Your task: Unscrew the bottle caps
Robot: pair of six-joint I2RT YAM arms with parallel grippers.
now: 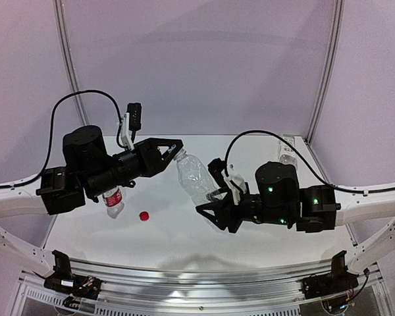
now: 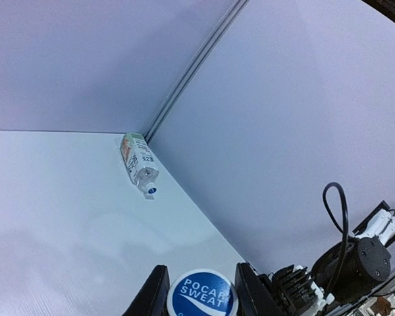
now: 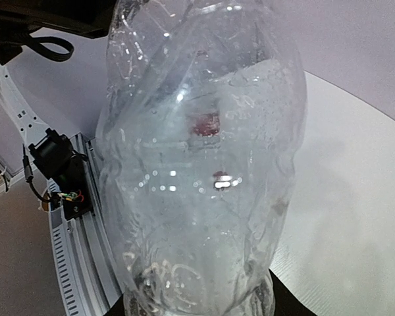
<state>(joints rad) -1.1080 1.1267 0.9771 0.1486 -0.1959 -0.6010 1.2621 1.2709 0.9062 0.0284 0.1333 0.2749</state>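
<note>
Two tools were set on one ribbed bottle [image 1: 194, 176], raised over the bench [image 1: 164, 227]: the right tool [image 1: 210, 195] was clamped round its body so it could not spin, the left tool [image 1: 174, 147] pinched onto its blue cap [image 2: 202, 297], presumably for twisting.

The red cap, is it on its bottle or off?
Off. The red cap lies alone on the table, apart from the small red-labelled bottle beside it.
</note>
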